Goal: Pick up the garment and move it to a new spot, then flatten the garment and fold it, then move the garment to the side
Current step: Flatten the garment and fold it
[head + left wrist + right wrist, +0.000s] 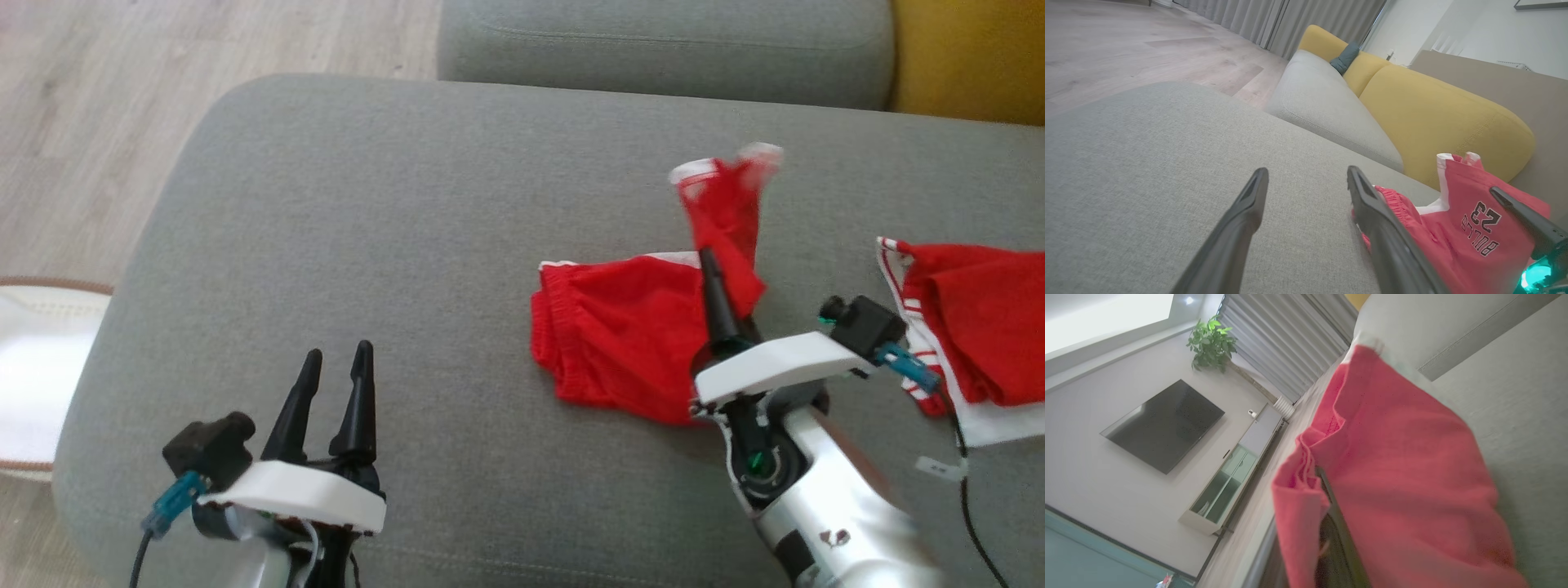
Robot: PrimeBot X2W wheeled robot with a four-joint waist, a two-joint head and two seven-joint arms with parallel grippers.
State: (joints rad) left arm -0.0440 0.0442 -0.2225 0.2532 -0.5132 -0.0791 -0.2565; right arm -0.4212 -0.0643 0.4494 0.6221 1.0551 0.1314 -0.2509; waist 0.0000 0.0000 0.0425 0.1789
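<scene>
The garment (620, 327) is a pair of red shorts with white trim, lying right of centre on the grey sofa seat (392, 245). One leg is pulled up off the seat. My right gripper (709, 263) is shut on that raised cloth, its fingers mostly wrapped in red fabric (1396, 457). In the left wrist view the shorts (1470, 232) show a black "23" print. My left gripper (336, 356) stands open over bare seat at the lower left, well apart from the shorts, with nothing between its fingers (1249, 204).
A second red and white garment (980, 318) lies at the seat's right edge. A grey cushion (653, 41) and a yellow cushion (971, 57) stand behind. Wooden floor (82, 122) and a white basket (33, 367) lie beyond the left edge.
</scene>
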